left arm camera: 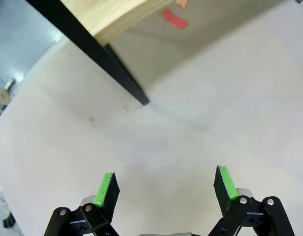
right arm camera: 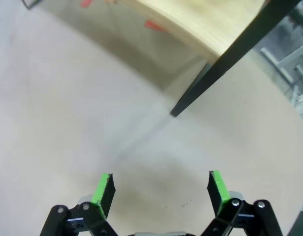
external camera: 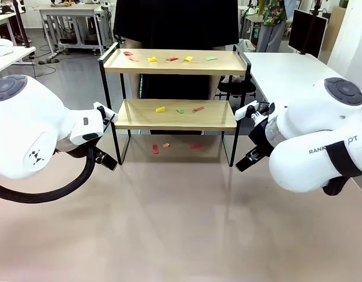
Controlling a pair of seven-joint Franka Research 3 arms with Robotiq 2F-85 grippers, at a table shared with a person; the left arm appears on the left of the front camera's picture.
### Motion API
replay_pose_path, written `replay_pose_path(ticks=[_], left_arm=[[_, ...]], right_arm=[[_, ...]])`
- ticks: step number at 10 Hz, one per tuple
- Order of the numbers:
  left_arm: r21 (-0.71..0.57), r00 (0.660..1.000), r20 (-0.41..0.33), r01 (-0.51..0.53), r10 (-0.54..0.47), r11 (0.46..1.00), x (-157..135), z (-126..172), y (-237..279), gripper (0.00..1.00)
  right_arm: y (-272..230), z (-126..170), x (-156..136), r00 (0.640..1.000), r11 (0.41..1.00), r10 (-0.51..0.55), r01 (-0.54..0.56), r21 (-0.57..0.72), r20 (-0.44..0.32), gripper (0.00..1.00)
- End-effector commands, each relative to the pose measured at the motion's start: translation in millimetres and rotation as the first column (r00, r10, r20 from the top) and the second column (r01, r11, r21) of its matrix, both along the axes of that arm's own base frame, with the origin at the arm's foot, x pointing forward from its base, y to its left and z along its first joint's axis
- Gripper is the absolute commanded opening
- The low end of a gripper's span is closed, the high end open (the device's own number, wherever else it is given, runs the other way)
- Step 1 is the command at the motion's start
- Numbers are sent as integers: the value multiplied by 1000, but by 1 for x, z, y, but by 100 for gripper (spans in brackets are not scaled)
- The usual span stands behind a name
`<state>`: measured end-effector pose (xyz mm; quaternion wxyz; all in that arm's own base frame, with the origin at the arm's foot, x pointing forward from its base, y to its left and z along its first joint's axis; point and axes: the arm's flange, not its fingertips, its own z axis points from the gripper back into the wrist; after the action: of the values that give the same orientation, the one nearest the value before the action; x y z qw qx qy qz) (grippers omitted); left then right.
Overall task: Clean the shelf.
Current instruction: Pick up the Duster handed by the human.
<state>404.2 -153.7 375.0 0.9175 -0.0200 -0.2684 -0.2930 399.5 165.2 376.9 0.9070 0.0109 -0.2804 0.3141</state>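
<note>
1. Shelf (external camera: 175, 125): two-tier, on the table (external camera: 181, 229) at 12 o'clock, between my two arms.
2. Top-board scraps (external camera: 151, 59): several, red, yellow and green.
3. Lower-board scraps (external camera: 180, 110): three.
4. Under-shelf scraps (external camera: 156, 148): three, on the table.
5. My left claw (left arm camera: 164, 183): at 9 o'clock, jaws spread wide, empty, over bare table near a shelf leg (left arm camera: 105, 64).
6. My right claw (right arm camera: 161, 184): at 3 o'clock, jaws equally wide, nothing held.
7. Person (external camera: 175, 23): in black, behind the shelf.

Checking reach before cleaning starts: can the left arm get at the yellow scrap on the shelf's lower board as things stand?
Probably yes. The left gripper, open and empty, hangs beside the front left leg of the shelf; the lower board's front is unobstructed up to the yellow scrap.
</note>
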Motion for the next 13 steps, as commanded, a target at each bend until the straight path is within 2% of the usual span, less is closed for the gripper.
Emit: replay_pose_path(ticks=[1, 2, 3, 4, 5, 6, 7, 8, 9, 10, 11, 12, 13], left_arm=[[-72, 999, -19, 30, -32, 997, 14, 43, 12, 100], [-82, 996, -45, 70, -74, 994, 23, 73, 23, 100], [-106, 992, -58, 103, -110, 989, 31, 97, 37, 100], [-112, 984, -75, 150, -159, 982, 39, 119, 52, 100], [-131, 962, -89, 244, -256, 961, 46, 136, 69, 100], [-179, 924, -89, 352, -371, 919, 52, 151, 92, 100], [-225, 867, -68, 469, -494, 854, 59, 158, 116, 100], [-278, 814, -21, 552, -580, 786, 67, 157, 144, 100], [-353, 802, 28, 566, -596, 745, 76, 151, 174, 100], [-373, 783, 74, 597, -618, 711, 79, 143, 198, 100], [-364, 775, 117, 615, -621, 699, 77, 131, 213, 100], [-348, 761, 168, 640, -626, 685, 75, 124, 225, 100], [-341, 744, 199, 663, -638, 667, 72, 118, 227, 100]], right_arm=[[-16, 48, 20, 998, 998, -48, 46, 36, 40, 100], [-35, 78, 35, 993, 993, -94, 89, 73, 70, 100], [-55, 98, 44, 992, 989, -105, 97, 110, 65, 100], [-77, 111, 51, 994, 986, -96, 86, 142, 59, 100], [-102, 120, 56, 996, 981, -75, 65, 180, 53, 100], [-134, 127, 62, 998, 972, -32, 16, 234, 61, 100], [-164, 128, 68, 997, 961, 24, -42, 272, 71, 100], [-193, 123, 74, 993, 942, 73, -101, 320, 97, 100], [-218, 112, 81, 986, 918, 113, -152, 366, 125, 100], [-235, 100, 84, 973, 886, 159, -216, 410, 169, 100], [-251, 88, 83, 958, 847, 189, -270, 457, 216, 100], [-261, 80, 83, 958, 837, 155, -258, 482, 243, 100], [-263, 75, 82, 961, 860, 109, -221, 461, 256, 100]])
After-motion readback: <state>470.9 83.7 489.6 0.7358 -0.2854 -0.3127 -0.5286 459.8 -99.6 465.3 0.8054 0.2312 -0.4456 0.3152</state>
